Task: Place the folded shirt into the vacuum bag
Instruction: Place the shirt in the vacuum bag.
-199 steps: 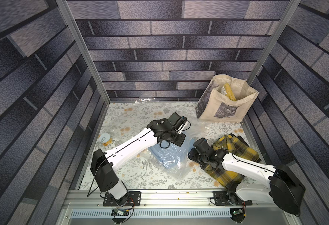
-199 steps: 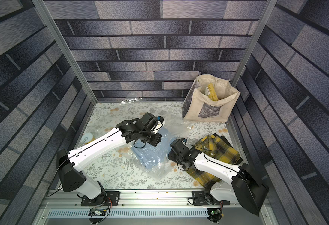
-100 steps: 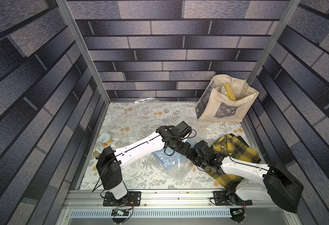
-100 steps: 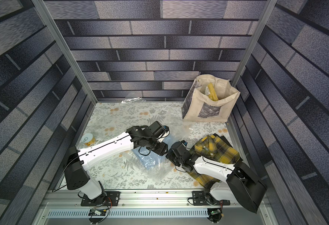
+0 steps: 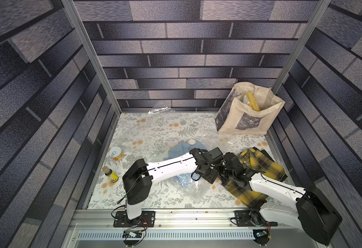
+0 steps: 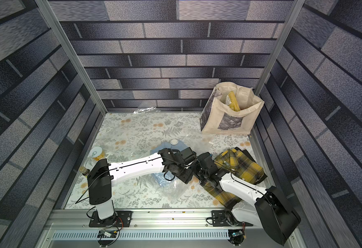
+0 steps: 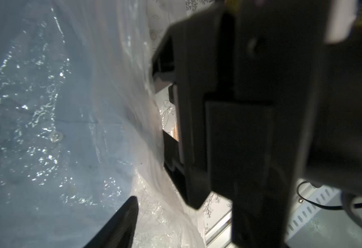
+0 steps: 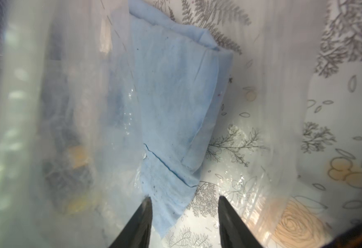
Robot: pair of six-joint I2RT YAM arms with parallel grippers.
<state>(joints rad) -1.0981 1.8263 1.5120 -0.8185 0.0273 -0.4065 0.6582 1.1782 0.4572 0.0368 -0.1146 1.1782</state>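
Inside the vacuum bag (image 8: 278,90), the shirt (image 8: 175,96) lies before the right gripper (image 8: 184,201).

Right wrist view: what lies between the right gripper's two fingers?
In that view, a corner of the light blue shirt inside the vacuum bag, with floral tablecloth showing through the clear plastic beside it.

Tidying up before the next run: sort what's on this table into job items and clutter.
Job: vacuum bag; light blue folded shirt inside it.
Lying about: yellow plaid shirt; canvas tote bag; pull-tab can; small bottle; loose plastic wrap at the back.
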